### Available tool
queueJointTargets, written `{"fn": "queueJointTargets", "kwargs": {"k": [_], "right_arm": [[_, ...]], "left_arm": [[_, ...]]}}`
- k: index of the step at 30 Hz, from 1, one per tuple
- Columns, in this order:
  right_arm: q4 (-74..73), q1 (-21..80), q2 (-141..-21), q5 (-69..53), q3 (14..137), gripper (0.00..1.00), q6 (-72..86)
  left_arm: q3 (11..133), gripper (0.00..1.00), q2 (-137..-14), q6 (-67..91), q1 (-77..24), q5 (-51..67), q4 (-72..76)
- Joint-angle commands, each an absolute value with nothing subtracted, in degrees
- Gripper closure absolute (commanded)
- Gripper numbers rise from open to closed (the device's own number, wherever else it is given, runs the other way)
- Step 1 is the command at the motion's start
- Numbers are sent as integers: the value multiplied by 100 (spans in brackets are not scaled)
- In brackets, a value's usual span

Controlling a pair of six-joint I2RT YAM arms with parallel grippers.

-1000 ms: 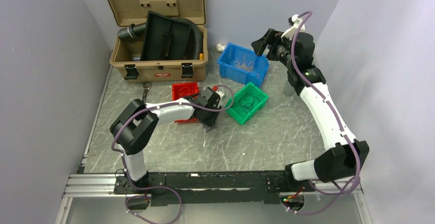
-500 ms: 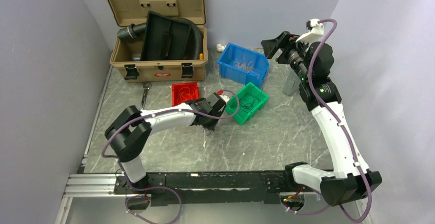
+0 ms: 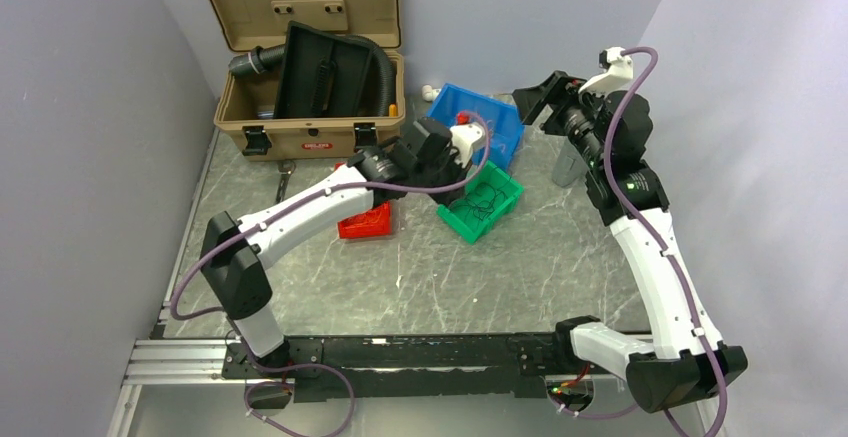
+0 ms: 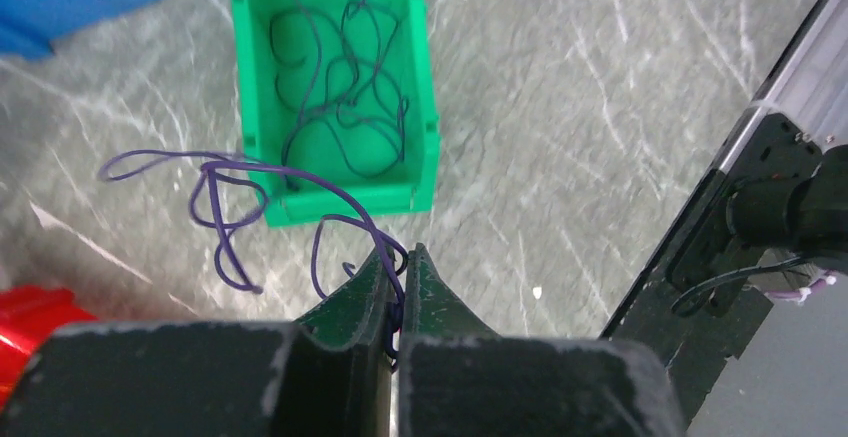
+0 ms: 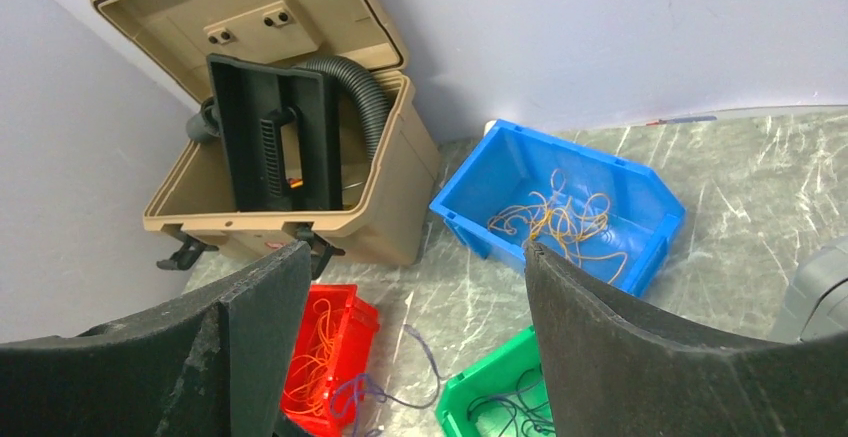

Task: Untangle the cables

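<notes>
The left hand [image 4: 400, 262] is pressed together on one thin purple cable [image 4: 215, 167] — its loops trail leftward from the fingertips in the wrist view, past the green bin's [image 4: 428, 147] near end, over the worktop [image 4: 560, 107]. The right hand [image 5: 415, 257] is spread wide.

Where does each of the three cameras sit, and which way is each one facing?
Top external: fixed above and behind the bases, looking down on the table; left arm and right arm both show.
Left wrist: looks down past the shut left gripper, pinching a purple wire, onto the green bin.
Right wrist: looks across, framed by the open right gripper, toward the tan case and blue bin.
Shared: the green bin appears in all three.
</notes>
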State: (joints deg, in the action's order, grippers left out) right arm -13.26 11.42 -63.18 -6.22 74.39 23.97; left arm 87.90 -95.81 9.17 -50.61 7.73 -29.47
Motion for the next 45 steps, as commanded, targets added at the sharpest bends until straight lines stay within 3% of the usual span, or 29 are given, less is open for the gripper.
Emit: {"fn": "queueJointTargets", "kwargs": {"k": [1,8,18,29,31,34,36,45], "right_arm": [[-1299,1106,-6124,-562,7689,20,2337],[-1214,1095,-5981,-565,7656,20,2399],[-926,1090,-5540,-10,7125,21,2494],[-852,1076,-5358,271,6665,21,2676],[-889,1071,-5356,309,6695,21,2652],[-917,1071,-5356,316,6740,20,2605],[-952,1071,-5361,316,6767,21,2608],[-1065,1070,-5401,79,6627,20,2788]], "left_arm": [[9861,100,-9866,508,-5058,1059,-3414],[10562,100,-10323,422,-4992,1219,-3385],[10120,100,-11320,1063,-4572,2246,-2094],[11463,99,-12868,1262,-4565,2376,-2317],[11492,87,-12925,1282,-4576,2279,-2402],[11543,52,-12766,1191,-4578,2170,-2706],[11296,38,-12374,1138,-4587,2041,-2632],[10844,21,-11071,932,-4588,1770,-3066]]}}
